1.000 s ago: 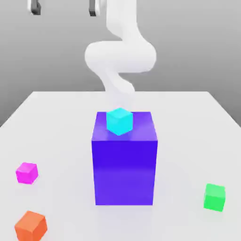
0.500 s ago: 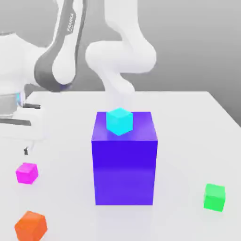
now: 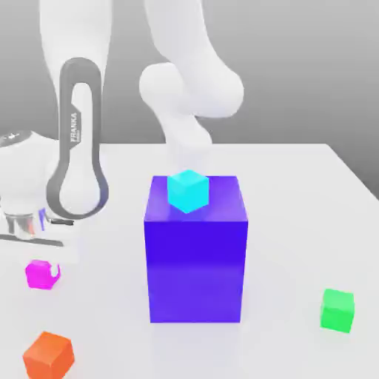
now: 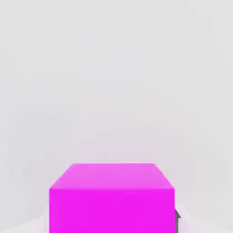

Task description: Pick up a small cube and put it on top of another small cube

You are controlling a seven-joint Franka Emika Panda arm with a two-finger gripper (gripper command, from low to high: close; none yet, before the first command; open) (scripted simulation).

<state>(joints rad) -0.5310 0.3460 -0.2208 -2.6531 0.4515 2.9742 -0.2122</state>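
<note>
"FRANKA" on arm [image 3: 80,141]; gripper [image 3: 44,265] at magenta cube [image 3: 41,274].

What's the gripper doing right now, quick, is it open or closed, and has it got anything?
Gripper: closed on the small glossy magenta cube, with the cube between its fingers.

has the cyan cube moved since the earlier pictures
No, the cyan cube hasn't moved: it sits at the same spot on top of the big blue-violet block in the exterior view.
</note>
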